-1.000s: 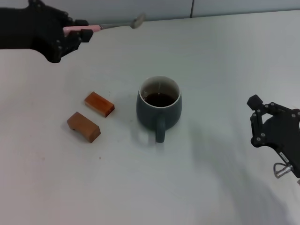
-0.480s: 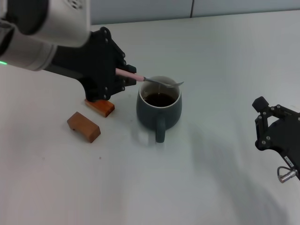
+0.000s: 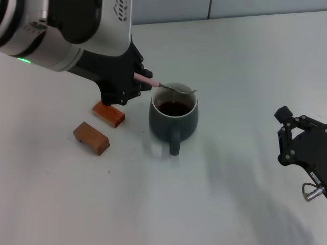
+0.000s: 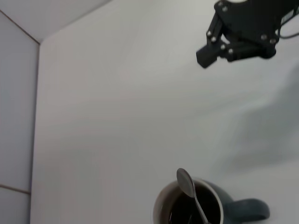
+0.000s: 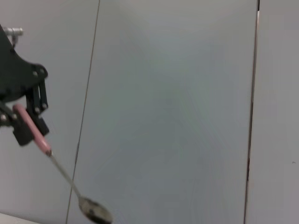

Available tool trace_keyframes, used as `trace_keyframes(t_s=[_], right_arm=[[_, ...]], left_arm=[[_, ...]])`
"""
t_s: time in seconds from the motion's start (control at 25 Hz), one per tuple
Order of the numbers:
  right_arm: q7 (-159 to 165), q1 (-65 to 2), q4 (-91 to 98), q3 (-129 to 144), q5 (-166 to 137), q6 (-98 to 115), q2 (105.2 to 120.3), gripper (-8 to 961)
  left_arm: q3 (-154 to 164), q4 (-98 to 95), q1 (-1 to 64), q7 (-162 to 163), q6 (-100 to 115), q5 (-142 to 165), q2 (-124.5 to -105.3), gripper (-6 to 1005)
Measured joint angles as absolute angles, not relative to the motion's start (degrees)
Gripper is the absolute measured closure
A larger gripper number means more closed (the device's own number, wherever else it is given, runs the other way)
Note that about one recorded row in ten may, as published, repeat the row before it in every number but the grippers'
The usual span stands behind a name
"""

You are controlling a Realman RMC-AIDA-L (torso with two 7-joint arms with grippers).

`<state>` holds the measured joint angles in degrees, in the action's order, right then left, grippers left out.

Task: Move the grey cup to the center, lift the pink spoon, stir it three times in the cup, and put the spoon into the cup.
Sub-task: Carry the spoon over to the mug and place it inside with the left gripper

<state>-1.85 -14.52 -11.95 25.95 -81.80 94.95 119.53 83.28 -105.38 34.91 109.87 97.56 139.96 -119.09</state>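
The grey cup (image 3: pixel 173 117) stands in the middle of the white table, handle toward me, with dark liquid inside. My left gripper (image 3: pixel 134 81) is shut on the pink spoon (image 3: pixel 148 81) just left of the cup. Its silver bowl (image 3: pixel 185 91) hangs over the cup's mouth, above the liquid. In the left wrist view the spoon bowl (image 4: pixel 185 181) sits over the cup (image 4: pixel 189 208). The right wrist view catches the spoon (image 5: pixel 33 130) held in the left gripper (image 5: pixel 21 122). My right gripper (image 3: pixel 286 137) rests parked at the right edge, away from the cup.
Two orange-brown wooden blocks (image 3: pixel 108 113) (image 3: pixel 91 138) lie left of the cup, the farther one partly under the left gripper. The right gripper (image 4: pixel 243 30) shows far off in the left wrist view. A grey wall borders the table's far edge.
The left arm carried the spoon from the far left of the table down to the cup and now holds its bowl over the cup's mouth. The right arm shifted slightly.
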Motion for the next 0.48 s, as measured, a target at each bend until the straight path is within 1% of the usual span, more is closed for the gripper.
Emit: trace_keyframes(t_s=[0.48], right_arm=[[-1.8,-14.7,-12.0,25.9,-81.8,95.2,119.59,954]], left_arm=[[87.5,-96.7,39.1,108.0,93.8,147.8,-119.09,855]])
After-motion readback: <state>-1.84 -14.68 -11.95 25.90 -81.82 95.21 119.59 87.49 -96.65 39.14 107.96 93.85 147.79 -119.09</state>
